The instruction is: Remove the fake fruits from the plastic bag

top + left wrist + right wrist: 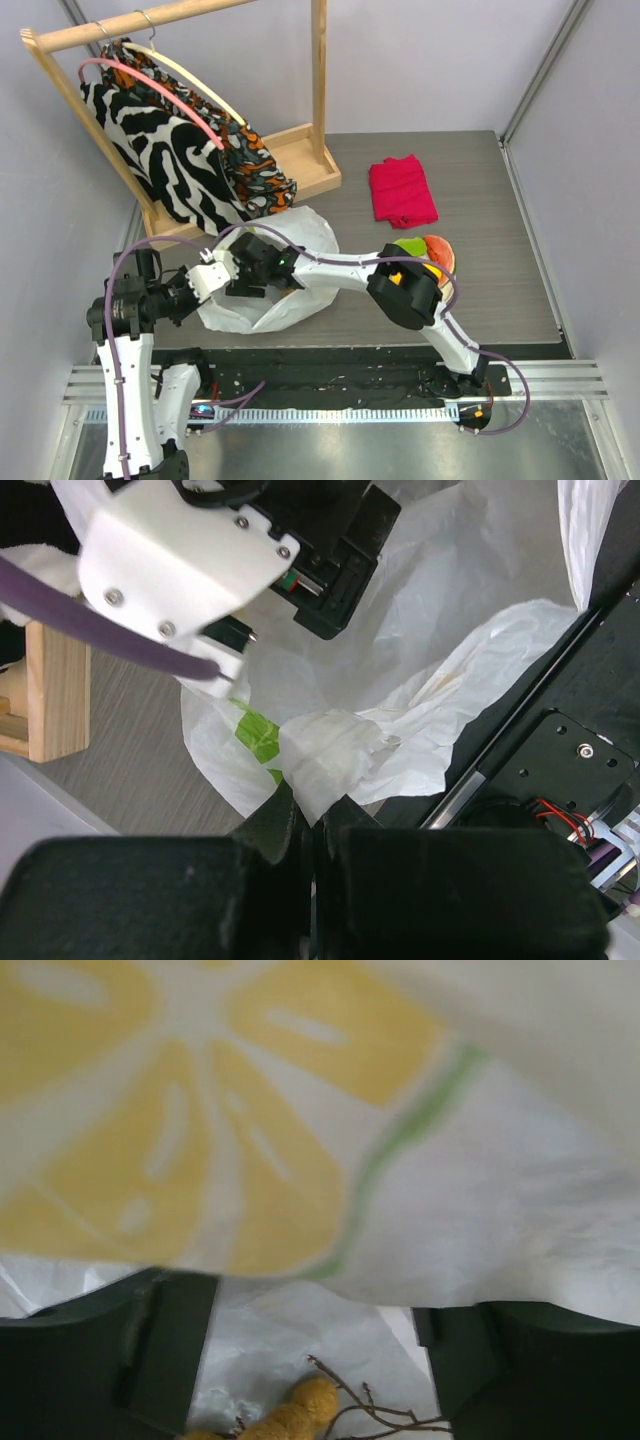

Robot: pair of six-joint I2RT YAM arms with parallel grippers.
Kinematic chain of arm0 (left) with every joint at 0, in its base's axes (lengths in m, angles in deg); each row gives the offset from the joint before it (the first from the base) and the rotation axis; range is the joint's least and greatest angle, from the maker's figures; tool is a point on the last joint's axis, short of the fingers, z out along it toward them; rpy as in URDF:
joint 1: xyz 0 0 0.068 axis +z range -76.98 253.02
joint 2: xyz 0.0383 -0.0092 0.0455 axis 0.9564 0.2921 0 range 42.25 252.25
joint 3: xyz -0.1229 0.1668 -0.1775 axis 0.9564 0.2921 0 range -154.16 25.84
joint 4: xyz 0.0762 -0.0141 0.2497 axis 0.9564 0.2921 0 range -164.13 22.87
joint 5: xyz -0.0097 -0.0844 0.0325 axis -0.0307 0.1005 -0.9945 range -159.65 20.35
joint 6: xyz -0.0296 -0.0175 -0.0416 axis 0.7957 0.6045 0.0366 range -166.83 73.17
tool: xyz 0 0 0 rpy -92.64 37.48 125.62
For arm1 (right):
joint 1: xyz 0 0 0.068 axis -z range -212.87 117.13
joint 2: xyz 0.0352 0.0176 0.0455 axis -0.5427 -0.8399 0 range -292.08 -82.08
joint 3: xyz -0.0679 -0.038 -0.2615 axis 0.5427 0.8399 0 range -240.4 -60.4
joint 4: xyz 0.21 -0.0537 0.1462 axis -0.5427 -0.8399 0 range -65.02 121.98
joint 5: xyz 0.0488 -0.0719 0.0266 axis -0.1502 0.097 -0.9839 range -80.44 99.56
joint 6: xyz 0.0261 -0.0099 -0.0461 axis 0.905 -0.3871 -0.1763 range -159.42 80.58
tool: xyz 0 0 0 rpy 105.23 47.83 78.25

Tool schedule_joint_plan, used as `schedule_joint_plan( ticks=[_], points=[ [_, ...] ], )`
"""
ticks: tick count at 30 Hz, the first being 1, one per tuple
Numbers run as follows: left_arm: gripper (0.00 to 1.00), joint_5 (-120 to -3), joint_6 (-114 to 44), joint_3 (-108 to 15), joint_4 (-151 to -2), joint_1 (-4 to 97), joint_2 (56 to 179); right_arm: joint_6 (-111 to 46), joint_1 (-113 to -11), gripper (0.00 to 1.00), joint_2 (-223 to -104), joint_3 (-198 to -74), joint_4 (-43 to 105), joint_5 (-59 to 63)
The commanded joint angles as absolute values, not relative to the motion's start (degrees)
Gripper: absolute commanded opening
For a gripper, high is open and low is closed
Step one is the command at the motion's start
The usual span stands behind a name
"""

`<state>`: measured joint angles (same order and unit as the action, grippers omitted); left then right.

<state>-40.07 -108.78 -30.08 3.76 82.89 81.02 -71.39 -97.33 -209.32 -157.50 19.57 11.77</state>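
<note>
Entry: bag on the grey table, with both claws at it.
Your right claw stands wide apart inside the bag and grips nothing. Printed film blocks most of its view, and only a brownish cluster shows, cut off below. Your left claw is pinched tight on the bag's edge. Fruits lie right of the bag, half hidden by the right elbow. A red cloth and a wooden rack sit behind, against pale walls.

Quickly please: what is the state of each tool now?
Left tool: closed, pinching the plastic bag.
Right tool: open inside the bag, holding nothing.
</note>
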Motion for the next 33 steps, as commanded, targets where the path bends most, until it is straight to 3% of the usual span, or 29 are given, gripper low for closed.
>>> schedule_joint_plan(
  ticks=[1, 4, 5, 8, 14, 21, 25, 33],
  points=[
    [0.00, -38.6, -109.1, -31.1, 21.0, 82.8, 80.8, -75.0, -97.8, 0.65, -210.9, -160.6, 23.3, 12.7],
    [0.00, -38.3, -109.0, -30.5, 21.0, 82.8, 80.6, -75.7, -97.8, 0.42, -211.5, -161.7, 22.9, 12.8],
    [0.00, -38.2, -108.9, -30.4, 20.9, 82.8, 80.3, -75.8, -97.8, 0.26, -211.5, -162.0, 22.7, 13.2],
    [0.00, -38.2, -107.8, -30.2, 20.2, 82.8, 80.0, -76.0, -97.8, 0.10, -210.4, -162.8, 20.6, 13.5],
    [0.00, -38.1, -104.3, -29.6, 16.5, 82.8, 78.6, -75.8, -97.6, 0.01, -200.7, -160.1, 11.6, 6.2],
    [0.00, -37.2, -101.4, -30.9, 11.6, 82.7, 80.6, -74.4, -97.4, 0.01, -189.3, -150.3, 5.2, -1.3],
    [0.00, -36.6, -101.0, -32.6, 11.3, 82.8, 82.2, -73.8, -97.4, 0.28, -191.4, -150.2, 8.1, 1.7],
    [0.00, -35.3, -102.8, -36.1, 17.9, 82.8, 80.3, -71.4, -97.5, 0.52, -205.0, -164.9, 11.8, 8.2]
  ],
)
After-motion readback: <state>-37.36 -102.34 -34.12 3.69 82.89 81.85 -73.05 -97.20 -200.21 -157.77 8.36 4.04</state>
